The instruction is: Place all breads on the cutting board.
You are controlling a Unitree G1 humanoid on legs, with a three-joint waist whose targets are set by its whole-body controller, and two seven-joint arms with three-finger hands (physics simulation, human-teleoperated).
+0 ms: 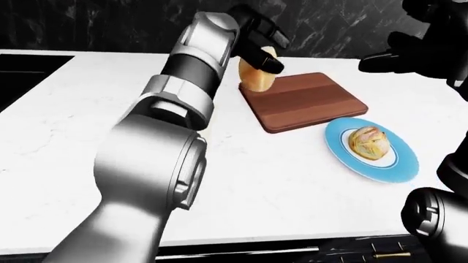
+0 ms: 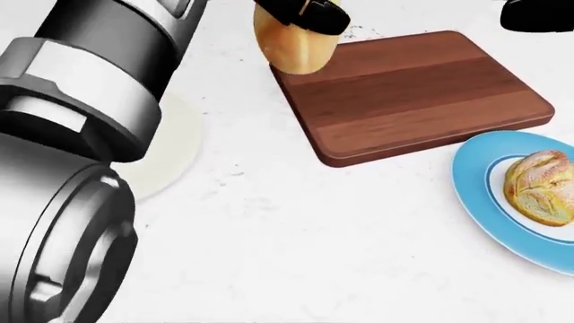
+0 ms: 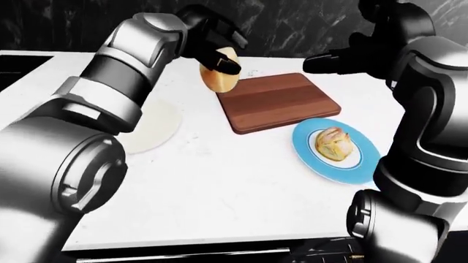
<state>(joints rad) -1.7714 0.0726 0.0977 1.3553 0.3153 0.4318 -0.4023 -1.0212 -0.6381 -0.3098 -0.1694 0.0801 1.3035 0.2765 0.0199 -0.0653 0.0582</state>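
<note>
My left hand (image 3: 213, 48) is shut on a smooth tan bread roll (image 2: 294, 44) and holds it in the air over the left edge of the brown wooden cutting board (image 2: 422, 87). A sugar-dusted golden bun (image 2: 541, 186) lies on a blue plate (image 2: 480, 195) just right of and below the board. My right hand (image 3: 344, 59) hovers above the board's upper right side, away from both breads; its fingers look spread with nothing in them.
A bare white plate (image 3: 152, 133) sits on the white counter (image 2: 296, 256) to the left, partly hidden by my left arm (image 2: 81, 134). A dark marble wall (image 1: 95, 24) runs along the counter's top edge.
</note>
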